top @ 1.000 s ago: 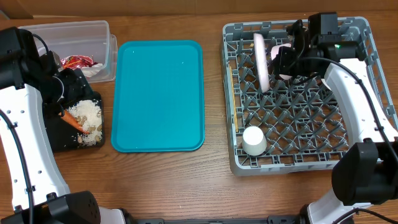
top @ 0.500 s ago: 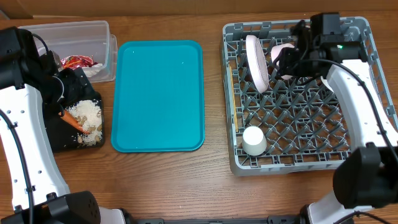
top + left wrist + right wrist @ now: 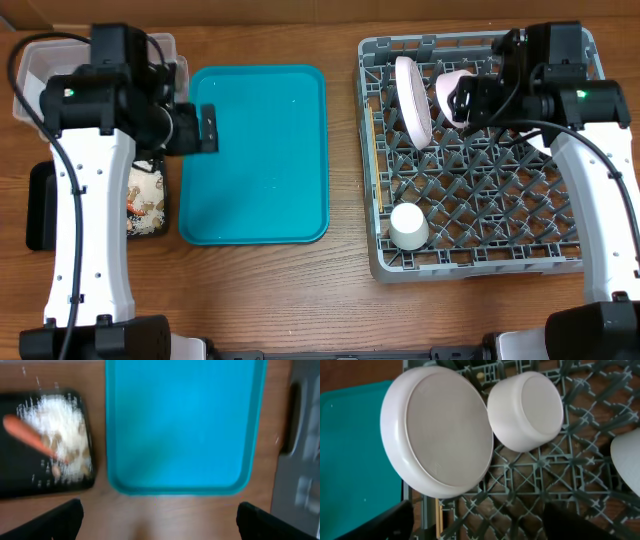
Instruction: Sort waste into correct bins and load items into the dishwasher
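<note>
The grey dishwasher rack (image 3: 560, 262) holds a white plate (image 3: 411, 98) on edge, a white bowl (image 3: 450, 88) beside it and a small cup (image 3: 408, 225) near the front. Chopsticks (image 3: 368, 150) lie along its left side. My right gripper (image 3: 470, 102) hovers open just right of the bowl (image 3: 525, 410) and plate (image 3: 437, 430), with nothing between its fingers; another bowl (image 3: 627, 460) shows at the edge. My left gripper (image 3: 207, 128) is open and empty over the teal tray's left edge. The black tray (image 3: 25, 477) holds the carrot (image 3: 30, 437) and crumbs (image 3: 62, 430).
The flat teal tray (image 3: 260, 180) lies between the bins and the rack. The clear tub (image 3: 50, 55) sits at the back left, its contents hidden by my left arm. The black tray (image 3: 42, 210) lies in front of it. Bare wood runs along the table's front.
My left arm swung from the black tray to the teal tray's left edge, opening wider. My right gripper opened, let go of the plate by the bowl and backed off slightly.
</note>
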